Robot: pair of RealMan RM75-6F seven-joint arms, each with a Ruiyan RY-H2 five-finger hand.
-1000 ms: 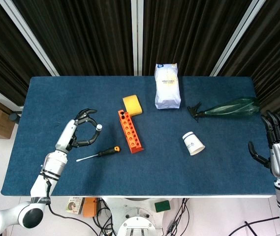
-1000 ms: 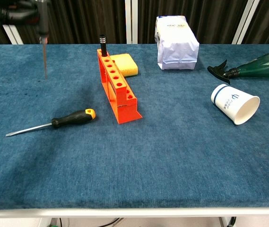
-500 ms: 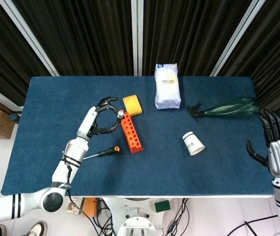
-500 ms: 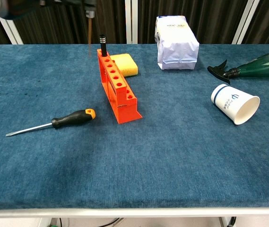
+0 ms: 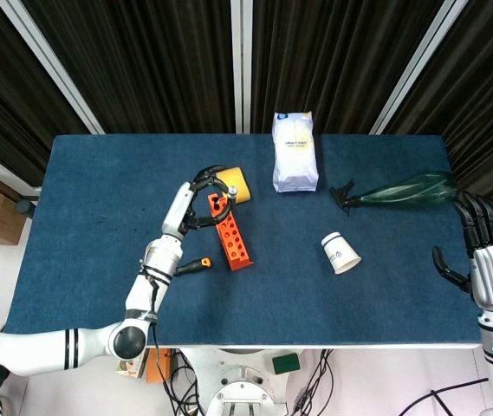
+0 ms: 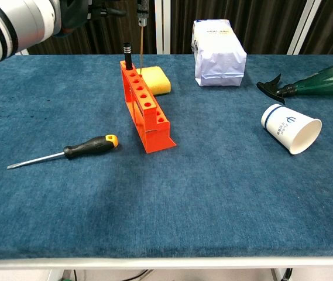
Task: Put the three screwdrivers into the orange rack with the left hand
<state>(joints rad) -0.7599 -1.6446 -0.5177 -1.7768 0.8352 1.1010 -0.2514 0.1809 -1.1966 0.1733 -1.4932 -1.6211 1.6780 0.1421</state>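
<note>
The orange rack (image 5: 230, 232) (image 6: 146, 105) stands near the table's middle. One black-handled screwdriver (image 6: 127, 54) stands upright in its far hole. My left hand (image 5: 207, 196) hovers over the rack's far end and grips a second screwdriver (image 6: 141, 47) upright, with its thin shaft pointing down close beside the standing one. A third screwdriver (image 6: 67, 152) (image 5: 196, 264), black and orange, lies flat on the cloth left of the rack. My right hand (image 5: 482, 251) hangs with its fingers apart at the table's right edge, holding nothing.
A yellow sponge (image 5: 236, 182) lies right behind the rack. A white bag (image 5: 295, 152) stands at the back. A green spray bottle (image 5: 402, 191) and a tipped paper cup (image 5: 340, 252) lie to the right. My left forearm (image 6: 14, 23) fills the chest view's top left.
My left hand has carried its screwdriver rightward from the left part of the table to above the rack's far end. The right hand has barely moved.
</note>
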